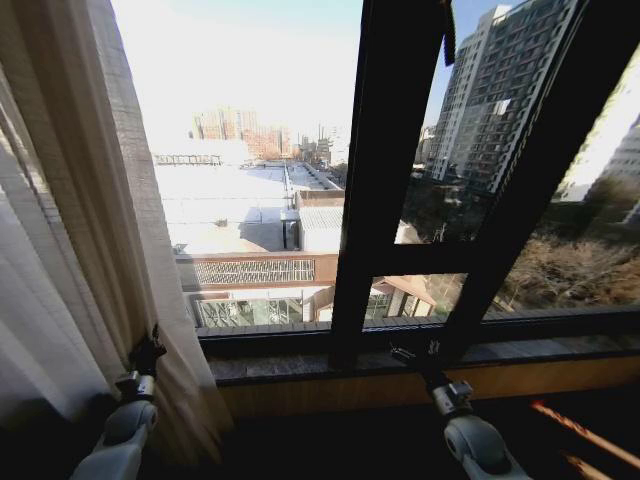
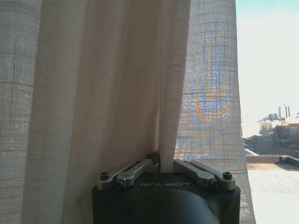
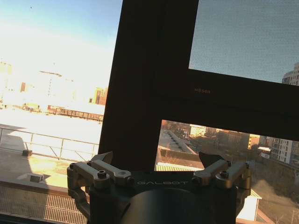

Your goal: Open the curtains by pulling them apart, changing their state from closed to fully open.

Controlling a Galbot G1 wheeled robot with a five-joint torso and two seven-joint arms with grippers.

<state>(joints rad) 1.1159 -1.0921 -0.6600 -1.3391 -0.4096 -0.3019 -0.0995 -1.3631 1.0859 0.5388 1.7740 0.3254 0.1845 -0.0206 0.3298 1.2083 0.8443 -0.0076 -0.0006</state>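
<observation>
1. The curtains [image 1: 70, 260] hang bunched at the window's left edge; most of the glass is bare.
2. The left gripper [image 2: 164, 165] has its jaws clenched on a fold.
3. The right gripper [image 3: 159, 163], jaws released, faces the window frame [image 1: 385, 180].
4. The opening looks nearly finished.

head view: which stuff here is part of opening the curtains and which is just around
Part of the job:
- sheer white-cream curtain panel with vertical folds, gathered at the window's left side
- left gripper, shut on a fold of that panel
- right gripper, open, holding nothing, facing the frame

Just around:
- black window frame bars
- dark stone window sill
- buildings outside
</observation>
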